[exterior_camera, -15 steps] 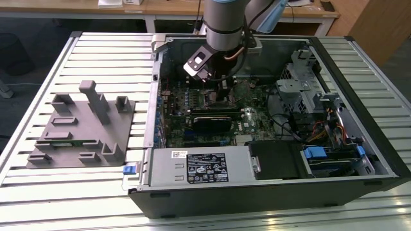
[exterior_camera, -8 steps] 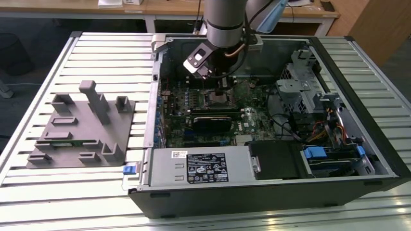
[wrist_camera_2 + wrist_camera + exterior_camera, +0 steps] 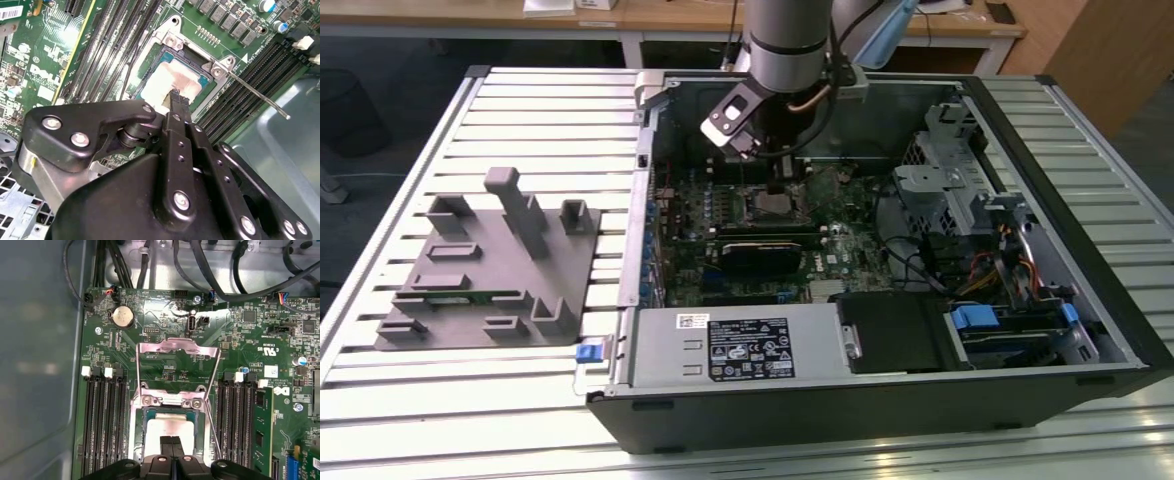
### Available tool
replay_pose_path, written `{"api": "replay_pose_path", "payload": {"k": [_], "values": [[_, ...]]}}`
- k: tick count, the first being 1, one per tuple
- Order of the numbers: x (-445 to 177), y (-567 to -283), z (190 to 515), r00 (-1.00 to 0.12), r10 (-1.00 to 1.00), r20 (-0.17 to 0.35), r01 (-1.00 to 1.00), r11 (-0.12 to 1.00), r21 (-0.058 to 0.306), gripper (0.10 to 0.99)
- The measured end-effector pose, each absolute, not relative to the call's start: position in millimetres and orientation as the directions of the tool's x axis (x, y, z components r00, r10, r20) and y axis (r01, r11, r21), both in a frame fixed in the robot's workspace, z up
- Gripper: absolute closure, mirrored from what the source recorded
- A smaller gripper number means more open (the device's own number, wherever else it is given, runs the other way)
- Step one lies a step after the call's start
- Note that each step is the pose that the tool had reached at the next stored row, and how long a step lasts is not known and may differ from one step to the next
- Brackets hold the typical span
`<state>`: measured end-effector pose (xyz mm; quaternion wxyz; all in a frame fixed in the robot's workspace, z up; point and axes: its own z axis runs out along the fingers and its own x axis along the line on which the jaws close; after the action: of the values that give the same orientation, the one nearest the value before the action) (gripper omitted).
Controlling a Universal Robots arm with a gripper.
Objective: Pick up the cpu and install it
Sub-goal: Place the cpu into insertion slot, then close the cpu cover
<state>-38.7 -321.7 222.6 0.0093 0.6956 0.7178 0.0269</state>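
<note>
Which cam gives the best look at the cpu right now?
First wrist view: the cpu is seen nearly straight on, lying in the open socket, with the gripper covering one edge. Second wrist view shows it obliquely, partly behind the gripper. Exterior view shows it small, under the gripper.

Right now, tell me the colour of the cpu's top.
The cpu is silvery-white, with a thin darker edge; it is clearest in the second wrist view.

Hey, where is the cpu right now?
In the first wrist view the cpu lies flat in the motherboard socket, at the tips of the gripper, with memory slots on either side and the open load plate beside it.
</note>
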Motion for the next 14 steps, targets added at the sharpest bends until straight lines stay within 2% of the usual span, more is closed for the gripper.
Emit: {"api": "replay_pose_path", "payload": {"k": [14], "values": [[-39, -322, 239, -0.032, 0.999, 0.024, 0.998, 0.031, 0.051, 0.98]]}}
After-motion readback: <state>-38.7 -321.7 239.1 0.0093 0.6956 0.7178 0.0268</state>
